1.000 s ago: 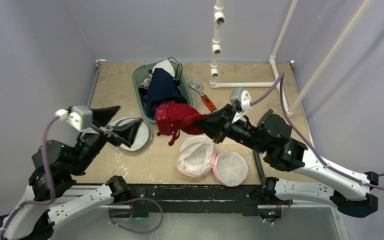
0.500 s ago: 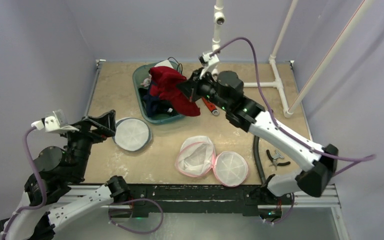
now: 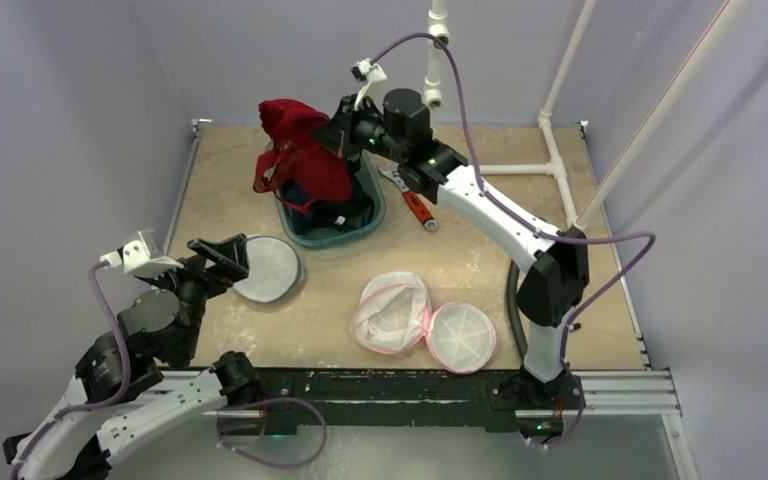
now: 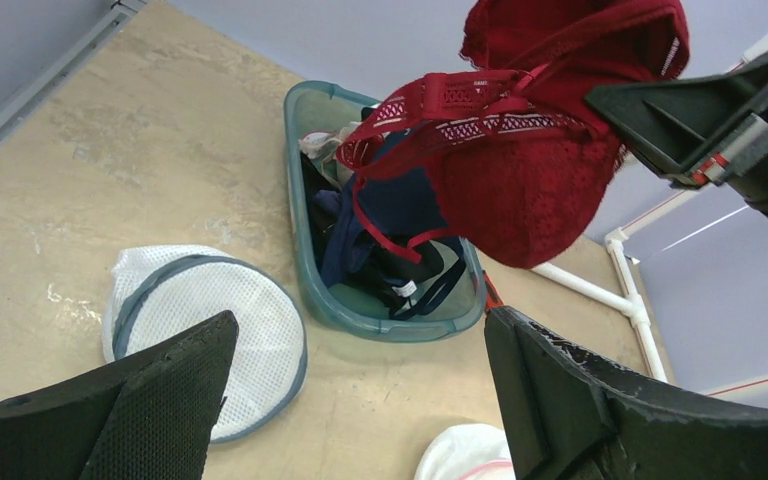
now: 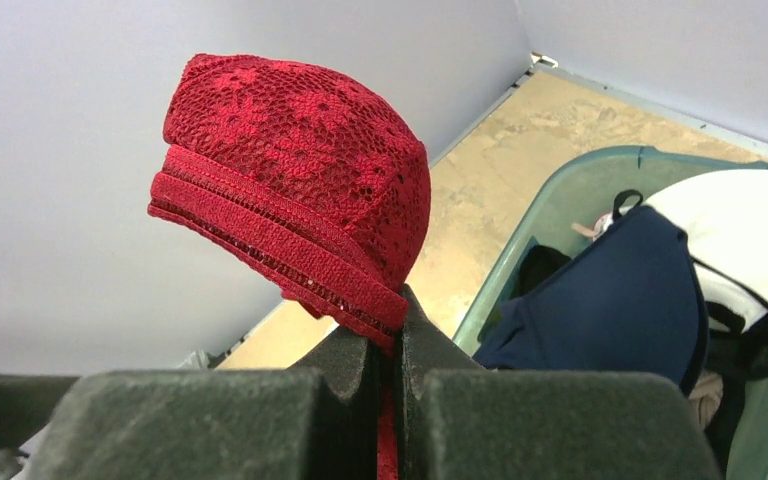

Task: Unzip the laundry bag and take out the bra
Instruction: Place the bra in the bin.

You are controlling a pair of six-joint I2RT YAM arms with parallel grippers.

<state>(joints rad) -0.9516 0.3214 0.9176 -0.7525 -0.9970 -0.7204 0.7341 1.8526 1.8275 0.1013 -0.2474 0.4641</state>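
The beige worn tabletop (image 3: 480, 270) fills the middle of the top view. A white plastic pipe frame (image 3: 488, 169) stands at its upper right part.

The right arm reaches from the lower right edge diagonally to the upper centre of the frame. There the right gripper (image 3: 328, 138) has its two dark fingers pressed together on the lower band of the red lace bra (image 3: 298, 150). In the right wrist view the band is pinched between the pads of this gripper (image 5: 392, 335), and one lace cup (image 5: 310, 170) rises above them. The bra hangs in the air over the teal oval plastic basin (image 3: 376, 214), without touching it, and its straps fall to the left side. In the basin lies a dark blue garment (image 5: 610, 300) among other clothes.

The left arm is in the lower left of the frame. The left gripper (image 3: 224, 258) is spread wide and holds nothing; it is above the left edge of the round white mesh bag with a grey rim (image 3: 272, 268), which lies flat on the table.

The white mesh laundry bag with pink trim (image 3: 392, 312) lies open in the lower centre. Its flat round lid (image 3: 461, 337) is folded out to the right and touches it.

A wrench with an orange handle (image 3: 416, 206) lies just right of the basin.
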